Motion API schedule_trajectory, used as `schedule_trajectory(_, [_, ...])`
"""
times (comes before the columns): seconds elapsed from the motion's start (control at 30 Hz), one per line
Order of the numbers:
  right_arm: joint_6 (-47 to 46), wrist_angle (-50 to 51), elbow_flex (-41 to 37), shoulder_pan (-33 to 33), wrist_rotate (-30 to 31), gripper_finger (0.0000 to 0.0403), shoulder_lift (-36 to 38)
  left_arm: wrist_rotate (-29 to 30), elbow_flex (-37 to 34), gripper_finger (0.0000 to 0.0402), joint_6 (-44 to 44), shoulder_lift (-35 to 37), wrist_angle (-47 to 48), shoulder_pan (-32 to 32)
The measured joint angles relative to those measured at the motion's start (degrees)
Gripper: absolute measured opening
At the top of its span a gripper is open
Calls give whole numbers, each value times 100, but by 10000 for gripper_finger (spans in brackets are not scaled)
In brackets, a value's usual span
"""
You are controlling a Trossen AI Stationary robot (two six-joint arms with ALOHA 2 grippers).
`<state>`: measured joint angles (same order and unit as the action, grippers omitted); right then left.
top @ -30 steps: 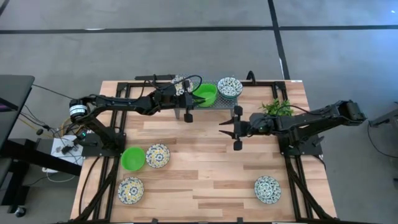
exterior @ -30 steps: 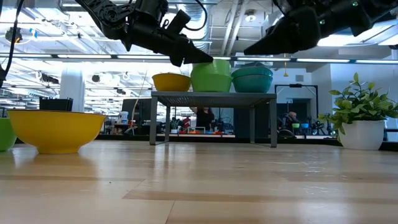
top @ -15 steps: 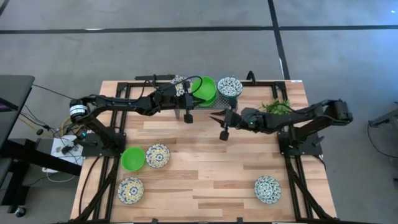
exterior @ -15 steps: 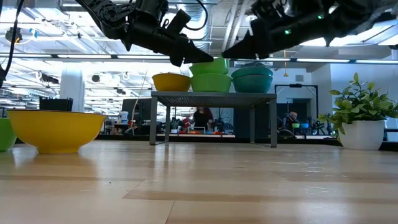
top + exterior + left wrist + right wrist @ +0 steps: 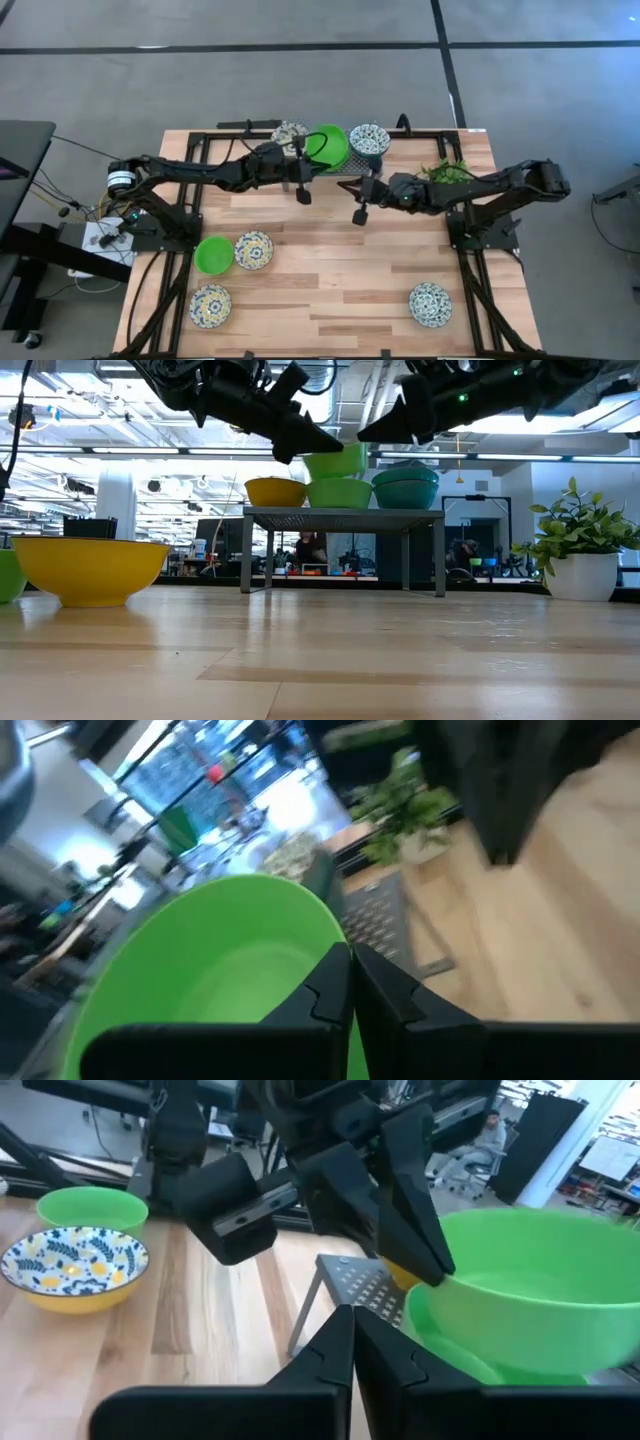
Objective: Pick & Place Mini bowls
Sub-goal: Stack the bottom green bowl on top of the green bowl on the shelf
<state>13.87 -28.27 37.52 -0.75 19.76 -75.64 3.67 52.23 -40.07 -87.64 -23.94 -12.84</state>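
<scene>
Wooden table [image 5: 330, 280], left tool [image 5: 303, 172] lifting green bowl [image 5: 327, 146] off rack [image 5: 342, 515]

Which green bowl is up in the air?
The green bowl held by the left pincer above the rack; another green bowl sits on the table.

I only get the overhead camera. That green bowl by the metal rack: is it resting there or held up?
Observer: Held up. The low view shows the green bowl raised above a second green bowl on the rack.
Operator: What holds it?
Observer: The left gripper; its wrist view shows it clamped on the rim.
Operator: And the neighbours on the rack?
Observer: From the side, one yellow bowl and two stacked teal bowls.
</scene>
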Motion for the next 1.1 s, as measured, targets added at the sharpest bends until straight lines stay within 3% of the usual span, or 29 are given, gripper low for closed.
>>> schedule_trajectory(0.63, [-31, 111, 2, -3, -16, 6, 101, 189, 0, 15, 155, 0, 212, -9])
schedule_trajectory(1.1, [2, 111, 2, -3, -18, 5, 101, 187, -2, 53, 286, 0, 210, -7])
